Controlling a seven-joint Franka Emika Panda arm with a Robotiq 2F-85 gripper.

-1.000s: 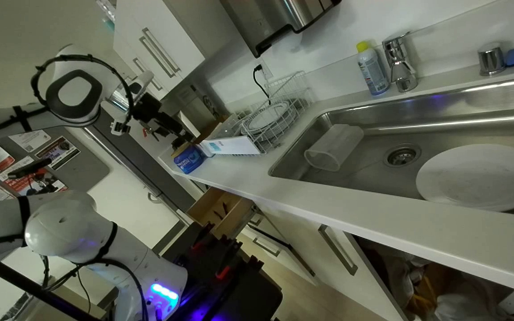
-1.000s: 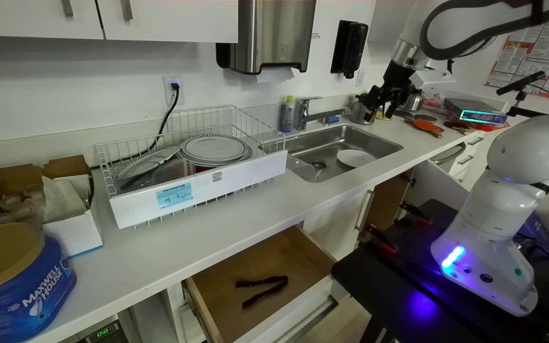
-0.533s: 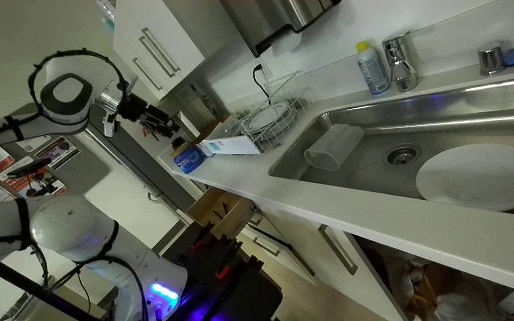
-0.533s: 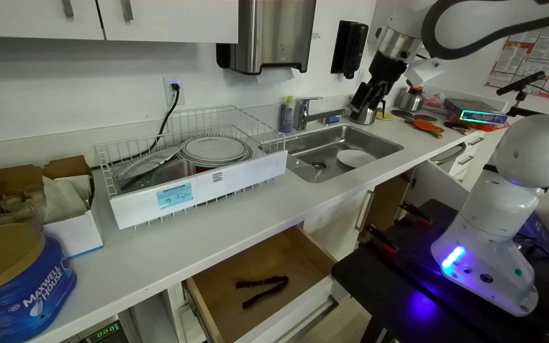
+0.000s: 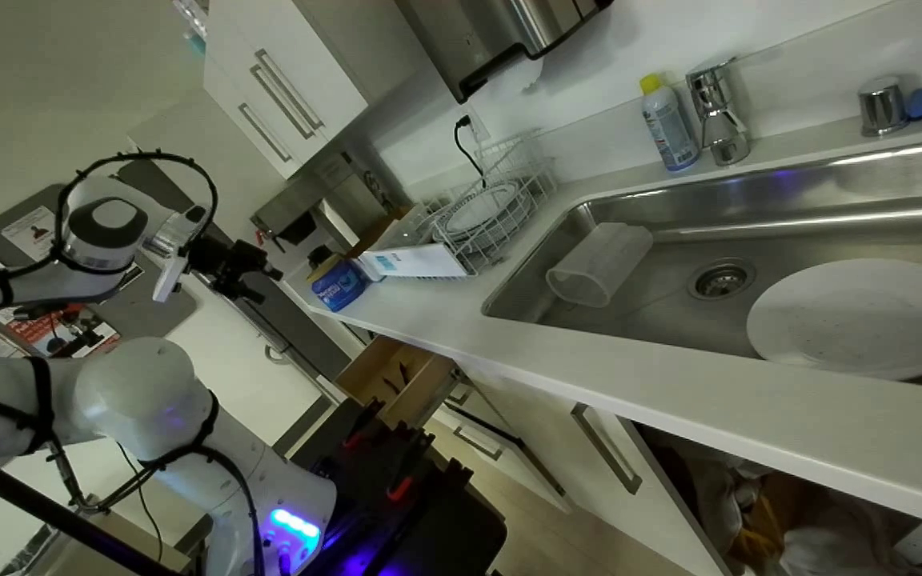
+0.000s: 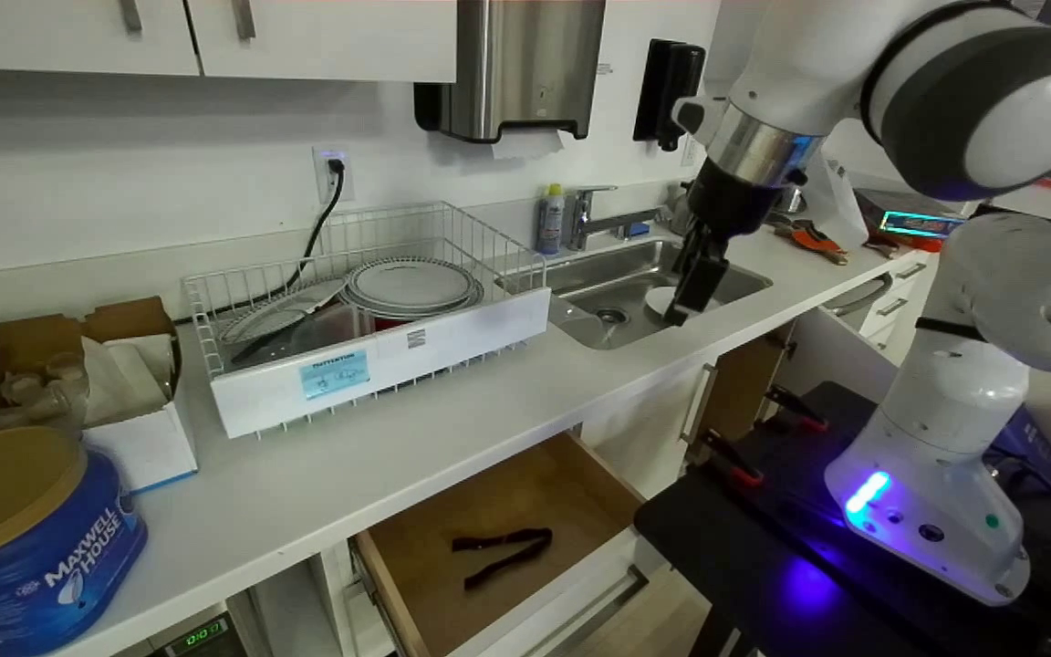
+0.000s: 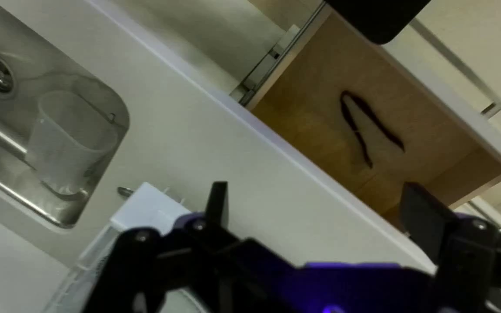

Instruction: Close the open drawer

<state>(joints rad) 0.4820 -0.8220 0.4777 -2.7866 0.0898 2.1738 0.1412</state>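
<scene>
The drawer is pulled out below the counter and shows its tan inner box in both exterior views (image 5: 373, 370) (image 6: 571, 488) and in the wrist view (image 7: 429, 134). Its white front has a slim bar handle (image 6: 600, 604), which also shows in the wrist view (image 7: 461, 65). A dark, bent strip-like item (image 6: 512, 552) lies inside the drawer. My gripper (image 5: 267, 285) is open and empty in the air above the counter, apart from the drawer. It also shows in an exterior view (image 6: 682, 308). In the wrist view (image 7: 315, 189) its fingers are wide apart over the counter edge.
A black platform (image 6: 744, 538) carrying the arm stands close to the drawer's front corner. The counter (image 6: 452, 438) overhangs the drawer's back. A dish rack (image 6: 379, 360), a coffee tub (image 6: 51, 538) and a sink (image 6: 708, 274) are on the counter. A cupboard (image 5: 693, 480) stands open.
My gripper has moved sideways at about the same height. It has shifted down and left in both exterior views, and the wrist has turned. The drawer has not moved.
</scene>
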